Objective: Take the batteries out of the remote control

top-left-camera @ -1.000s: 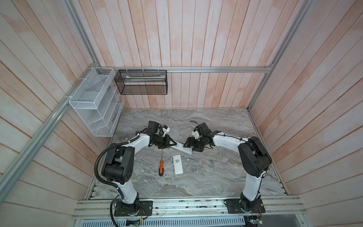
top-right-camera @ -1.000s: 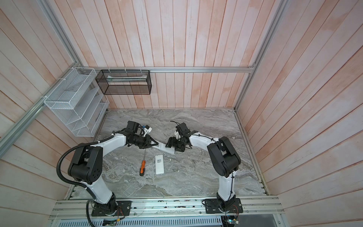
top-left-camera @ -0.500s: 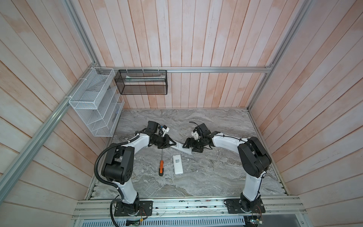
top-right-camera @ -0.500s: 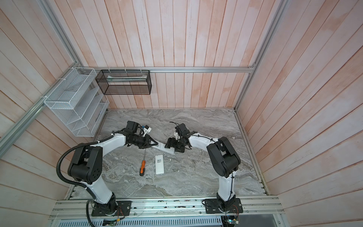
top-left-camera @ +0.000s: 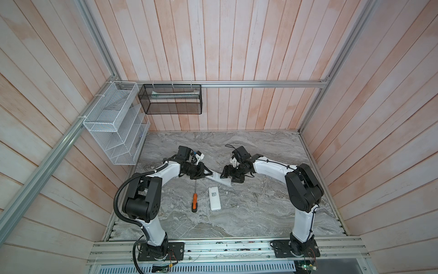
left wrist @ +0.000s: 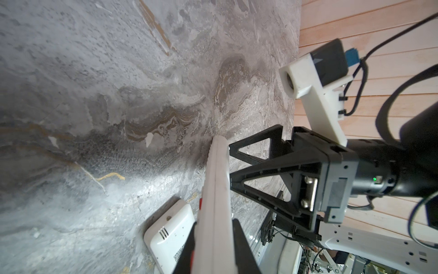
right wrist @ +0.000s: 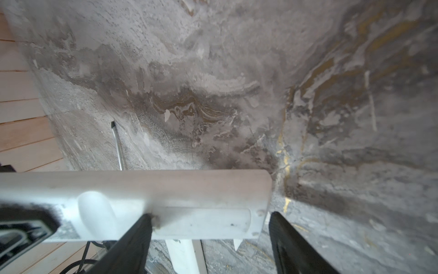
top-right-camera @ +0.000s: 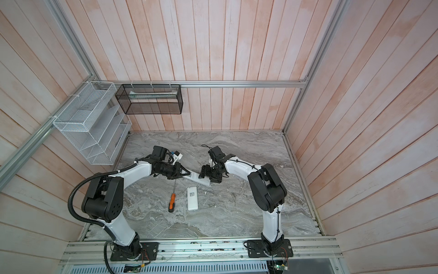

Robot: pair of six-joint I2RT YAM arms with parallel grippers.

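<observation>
The remote control (top-left-camera: 216, 178) is gripped at one end by the left gripper (left wrist: 215, 221); the right gripper (right wrist: 209, 214) is held wide at the other end (a screwdriver (top-left-camera: 194, 202) lies nearby).

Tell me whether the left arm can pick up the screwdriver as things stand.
Probably not: the left hand is closed on the long remote, so it is busy. The screwdriver itself lies on the table nearby.

Remote control (top-left-camera: 220, 180) is white, table (top-left-camera: 248, 213) grey-marbled (gold veins), screwdriver handle (top-left-camera: 194, 202) orange.
</observation>
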